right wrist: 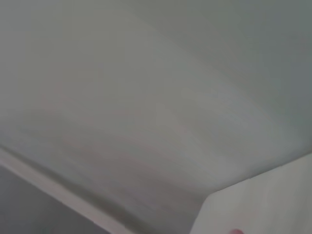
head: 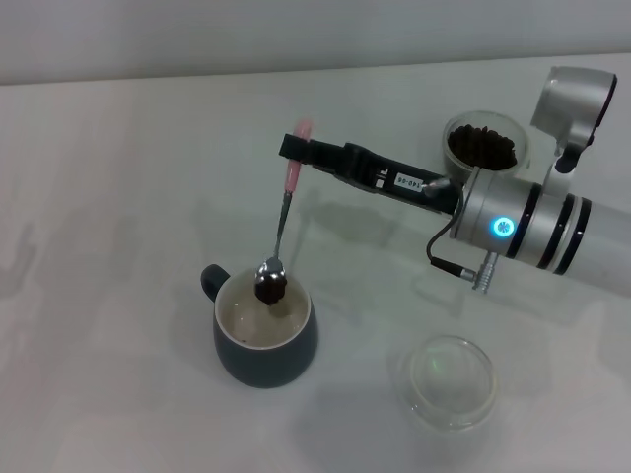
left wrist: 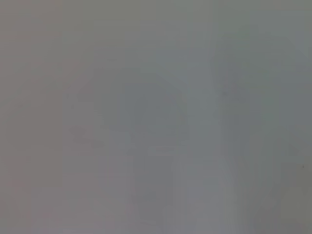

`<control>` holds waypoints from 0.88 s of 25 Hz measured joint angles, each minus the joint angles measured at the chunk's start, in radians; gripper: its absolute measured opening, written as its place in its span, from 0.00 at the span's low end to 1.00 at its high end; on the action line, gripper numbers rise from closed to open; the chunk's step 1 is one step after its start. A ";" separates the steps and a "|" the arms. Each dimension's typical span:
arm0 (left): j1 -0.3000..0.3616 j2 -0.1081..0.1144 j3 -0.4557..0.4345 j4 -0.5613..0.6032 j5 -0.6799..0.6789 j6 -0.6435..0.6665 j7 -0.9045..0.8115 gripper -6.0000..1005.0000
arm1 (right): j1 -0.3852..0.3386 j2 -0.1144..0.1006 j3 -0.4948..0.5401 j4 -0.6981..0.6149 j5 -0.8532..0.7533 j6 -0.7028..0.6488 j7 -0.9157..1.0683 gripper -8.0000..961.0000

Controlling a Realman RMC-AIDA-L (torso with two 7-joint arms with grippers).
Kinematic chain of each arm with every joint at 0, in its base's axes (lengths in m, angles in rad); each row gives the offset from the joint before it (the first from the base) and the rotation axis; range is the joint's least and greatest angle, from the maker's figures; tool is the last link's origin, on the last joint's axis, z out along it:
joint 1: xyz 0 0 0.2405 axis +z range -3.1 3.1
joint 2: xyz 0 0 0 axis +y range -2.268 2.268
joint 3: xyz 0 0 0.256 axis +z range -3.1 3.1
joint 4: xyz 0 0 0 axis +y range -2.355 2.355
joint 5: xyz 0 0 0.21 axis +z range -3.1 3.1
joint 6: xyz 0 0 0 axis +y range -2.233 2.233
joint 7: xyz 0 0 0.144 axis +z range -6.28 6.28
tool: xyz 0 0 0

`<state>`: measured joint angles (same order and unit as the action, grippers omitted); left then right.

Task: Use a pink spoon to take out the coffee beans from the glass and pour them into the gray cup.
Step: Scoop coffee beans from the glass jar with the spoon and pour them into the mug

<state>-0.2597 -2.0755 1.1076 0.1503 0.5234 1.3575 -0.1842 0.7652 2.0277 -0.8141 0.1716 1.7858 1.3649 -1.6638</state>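
In the head view my right gripper [head: 294, 150] is shut on the pale pink handle of the pink spoon [head: 282, 222]. The spoon hangs nearly straight down, its metal bowl holding a few dark coffee beans [head: 271, 286] just above the cream inside of the gray cup [head: 264, 340]. The glass [head: 483, 145], filled with a heap of beans, stands at the back right behind my right arm. A pink tip of the spoon [right wrist: 236, 231] shows at the edge of the right wrist view. The left gripper is out of view.
A shallow clear glass dish [head: 453, 380] sits on the white table to the right of the gray cup. My right forearm [head: 523, 227] spans the right side above the table. The left wrist view shows only blank grey surface.
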 joint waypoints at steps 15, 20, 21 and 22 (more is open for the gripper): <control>0.000 0.000 -0.001 -0.013 -0.002 0.000 0.000 0.75 | 0.003 0.000 0.016 0.021 -0.065 0.098 -0.376 0.16; -0.001 0.000 0.000 -0.013 -0.002 0.000 0.000 0.75 | 0.004 0.000 0.071 0.035 -0.113 0.115 -0.367 0.16; -0.001 0.000 -0.001 -0.012 -0.003 0.000 0.000 0.75 | 0.001 0.000 0.089 0.035 -0.130 0.126 -0.358 0.16; -0.001 0.000 -0.001 -0.012 -0.004 0.000 0.000 0.75 | -0.002 0.000 0.105 0.034 -0.145 0.138 -0.349 0.16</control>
<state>-0.2608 -2.0755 1.1066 0.1380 0.5198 1.3575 -0.1840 0.7631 2.0277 -0.7095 0.2051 1.6405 1.5028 -2.0127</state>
